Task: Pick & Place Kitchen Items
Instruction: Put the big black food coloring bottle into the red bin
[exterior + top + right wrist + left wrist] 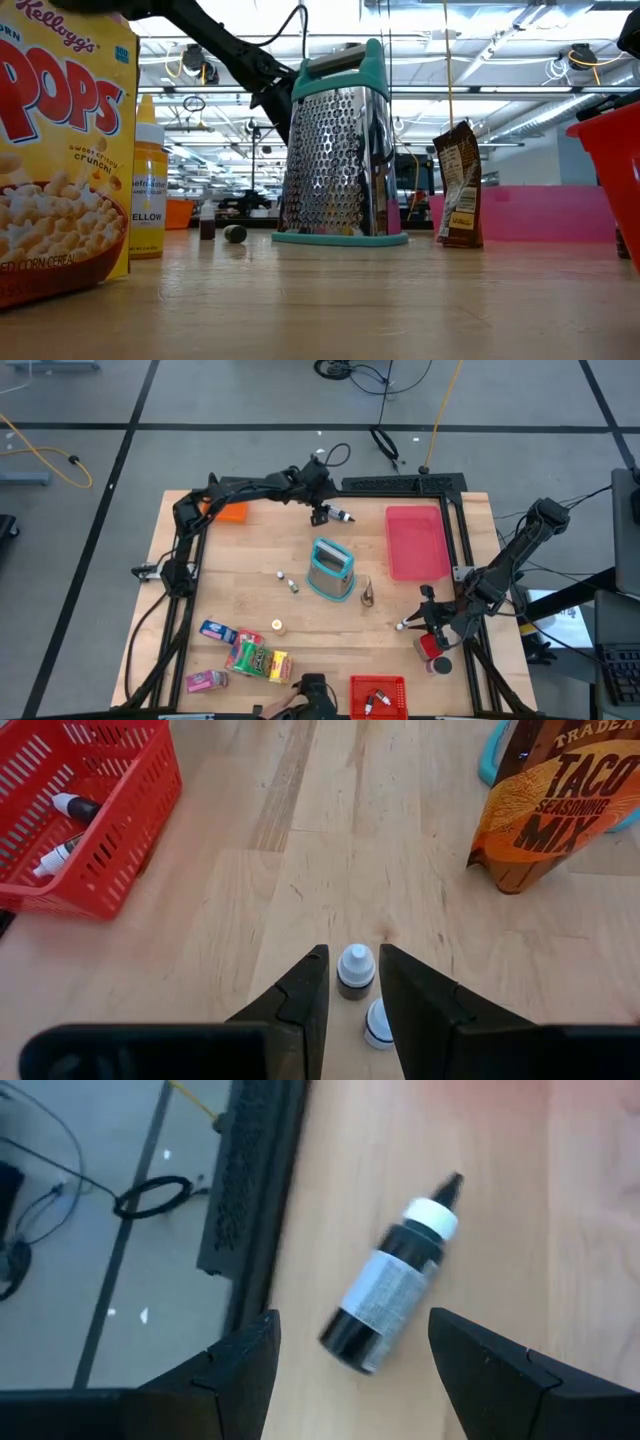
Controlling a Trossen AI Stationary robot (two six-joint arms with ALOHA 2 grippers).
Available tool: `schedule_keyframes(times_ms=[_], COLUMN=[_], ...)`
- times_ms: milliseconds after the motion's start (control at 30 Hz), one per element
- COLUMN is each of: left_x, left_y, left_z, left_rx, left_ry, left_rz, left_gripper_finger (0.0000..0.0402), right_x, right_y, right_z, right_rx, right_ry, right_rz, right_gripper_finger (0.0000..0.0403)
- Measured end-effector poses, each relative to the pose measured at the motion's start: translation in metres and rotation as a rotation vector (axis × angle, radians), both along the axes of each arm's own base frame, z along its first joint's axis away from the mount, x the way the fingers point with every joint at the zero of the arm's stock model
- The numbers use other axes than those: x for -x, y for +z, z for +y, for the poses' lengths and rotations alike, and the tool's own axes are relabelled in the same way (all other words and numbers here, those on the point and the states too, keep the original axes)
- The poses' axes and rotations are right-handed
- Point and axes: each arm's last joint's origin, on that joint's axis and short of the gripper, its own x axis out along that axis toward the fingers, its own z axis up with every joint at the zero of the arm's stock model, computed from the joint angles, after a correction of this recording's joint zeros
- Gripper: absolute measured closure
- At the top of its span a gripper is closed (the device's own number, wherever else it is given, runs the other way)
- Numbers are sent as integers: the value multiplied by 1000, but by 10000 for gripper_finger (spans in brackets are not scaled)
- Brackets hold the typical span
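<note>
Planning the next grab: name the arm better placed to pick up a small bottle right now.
Right. The right gripper already hangs above an upright white-capped bottle; the left gripper hangs open above a lying dark bottle.

My left gripper hung wide open over a dark bottle that lay flat near the table's far edge, with bare wood on both sides of it. My right gripper had two small white-capped bottles below its narrowly open fingers. The red basket stood off to one side and the taco mix packet to the other, with open wood between them.
</note>
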Motion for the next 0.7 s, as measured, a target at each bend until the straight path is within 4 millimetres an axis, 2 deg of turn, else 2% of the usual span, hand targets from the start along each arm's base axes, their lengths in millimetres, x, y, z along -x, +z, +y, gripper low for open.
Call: schedule_keyframes(times_ms=[267,500,700], left_x=[-7,-8,6], left_y=[-36,-35,-43], left_z=[8,16,33], left_rx=[23,12,158], left_ry=[-32,-68,-15], left_rz=[47,8,-35], left_gripper_finger=[147,147,147], right_x=[-3,-5,-6], right_y=[1,2,4], right_z=[-2,-2,-1], right_rx=[-15,-24,-35], right_ry=[-26,-32,-30], right_rz=[-14,-23,-36], right_gripper_finger=[316,316,316])
